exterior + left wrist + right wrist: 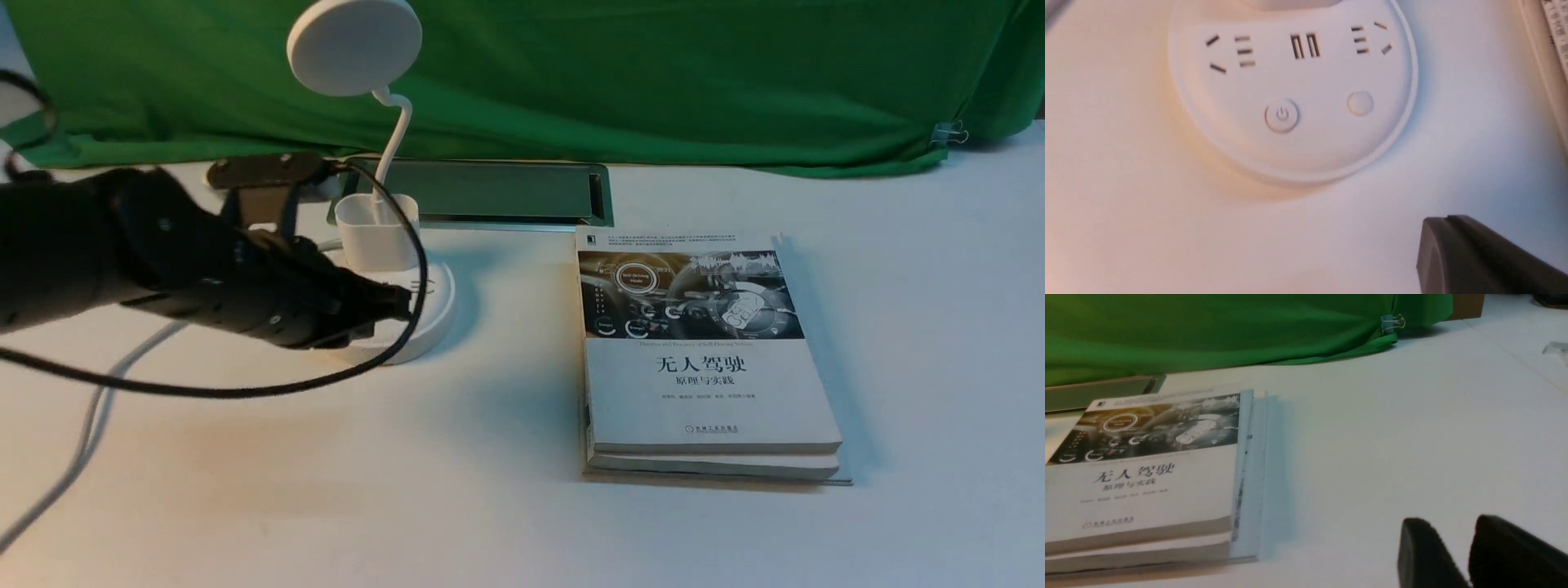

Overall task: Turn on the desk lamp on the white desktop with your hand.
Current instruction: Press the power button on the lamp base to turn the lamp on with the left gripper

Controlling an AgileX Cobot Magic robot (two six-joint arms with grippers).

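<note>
The white desk lamp (353, 45) stands at the back left of the white desktop (326, 506), with its disc head high on a thin gooseneck above a square cup (377, 230) and a round base (429, 322). In the left wrist view the base (1298, 81) shows its sockets, a power button (1282, 115) and a plain button (1360, 103). My left gripper (404, 304) is shut and empty; in the front view its tip shows against the base's right half. In its own view the left gripper (1437, 230) is short of the buttons. The right gripper (1453, 531) hovers low over bare desk, jaws slightly apart.
Stacked books (702, 359) lie to the right of the lamp, and also show in the right wrist view (1147, 469). A silver-framed cable hatch (490, 192) sits behind the lamp, before the green cloth (653, 73). A black cable (245, 390) loops from my left arm. A white cord (90, 408) trails left.
</note>
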